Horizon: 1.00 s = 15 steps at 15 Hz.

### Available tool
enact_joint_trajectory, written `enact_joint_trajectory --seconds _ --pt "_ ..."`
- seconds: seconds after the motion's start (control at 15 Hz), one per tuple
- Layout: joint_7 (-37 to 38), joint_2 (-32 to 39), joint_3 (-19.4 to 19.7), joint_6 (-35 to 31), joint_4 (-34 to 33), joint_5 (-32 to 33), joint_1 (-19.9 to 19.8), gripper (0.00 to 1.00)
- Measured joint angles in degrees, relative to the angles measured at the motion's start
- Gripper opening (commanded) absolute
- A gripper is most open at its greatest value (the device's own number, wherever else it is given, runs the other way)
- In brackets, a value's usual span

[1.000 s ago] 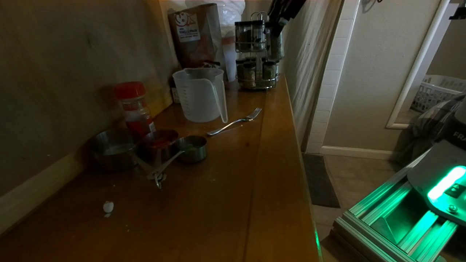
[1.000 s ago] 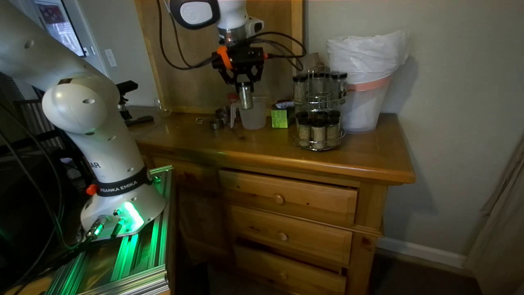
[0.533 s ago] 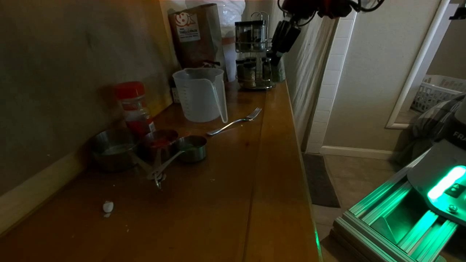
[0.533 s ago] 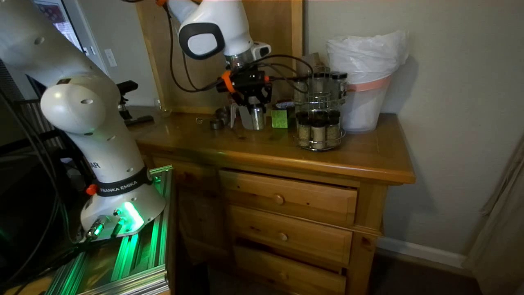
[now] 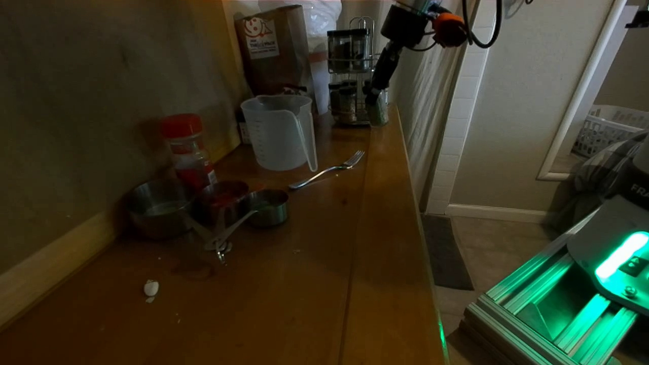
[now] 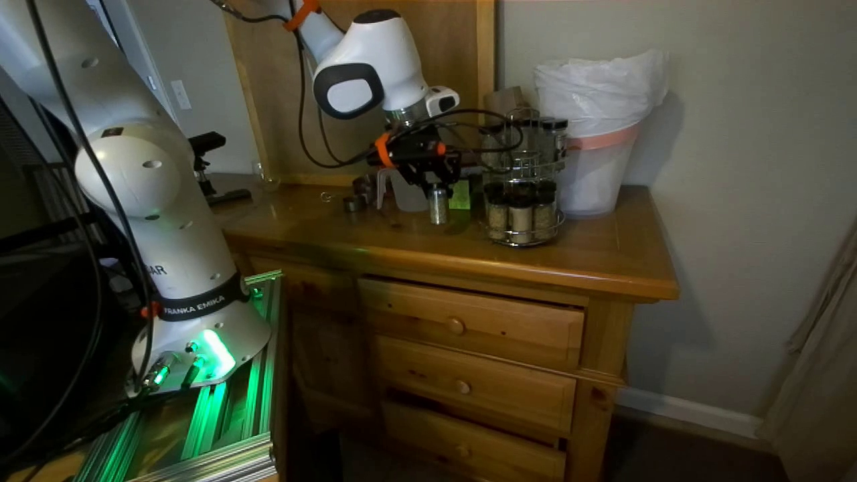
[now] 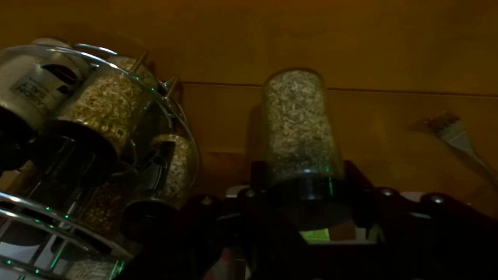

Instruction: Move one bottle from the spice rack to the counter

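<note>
Toward the front edge of the desk [image 6: 381, 234], apart from the spice rack [image 6: 521, 242], which stands nearer the end edge, the hand [image 7: 305, 184] is clamped on the bottle [image 7: 297, 124] at its lidded end. The bottle extends below the hand, long axis nearly upright; contact with the desk cannot be confirmed. Placement probably requires a straight descent, base level, before release.
</note>
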<state>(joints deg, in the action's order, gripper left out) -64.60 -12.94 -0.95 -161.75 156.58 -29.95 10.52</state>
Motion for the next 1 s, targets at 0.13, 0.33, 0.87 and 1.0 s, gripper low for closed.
enact_joint_trajectory --seconds 0.13,0.33,0.87,1.0 --pt "0.04 0.06 0.33 0.02 -0.15 0.00 0.14 0.24" --pt "-0.74 0.07 0.50 -1.81 -0.11 -4.54 1.13 0.24" --pt "-1.18 1.00 0.75 -9.88 0.82 -14.25 4.01 0.24" --pt "-1.16 2.00 0.68 -10.95 1.10 -15.32 4.14 0.24"
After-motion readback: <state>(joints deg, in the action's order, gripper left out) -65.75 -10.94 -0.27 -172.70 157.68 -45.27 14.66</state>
